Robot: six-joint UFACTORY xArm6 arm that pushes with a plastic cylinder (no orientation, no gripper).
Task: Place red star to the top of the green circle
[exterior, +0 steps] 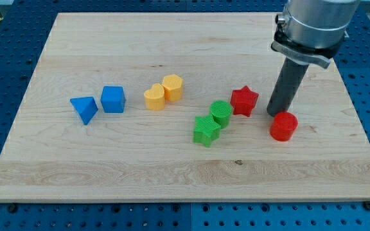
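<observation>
The red star [244, 101] lies on the wooden board, right of centre. The green circle [221, 112] sits just to its lower left, almost touching it. My tip [276, 114] stands on the board a short way right of the red star, with a small gap between them. It is just above and left of a red circle [283, 126]. A green star [206, 130] touches the green circle at its lower left.
A yellow heart [153, 97] and a yellow hexagon-like block [172, 86] sit together at the centre. A blue triangle [83, 108] and a blue cube [113, 99] lie at the view's left. The board [172, 173] rests on a blue perforated table.
</observation>
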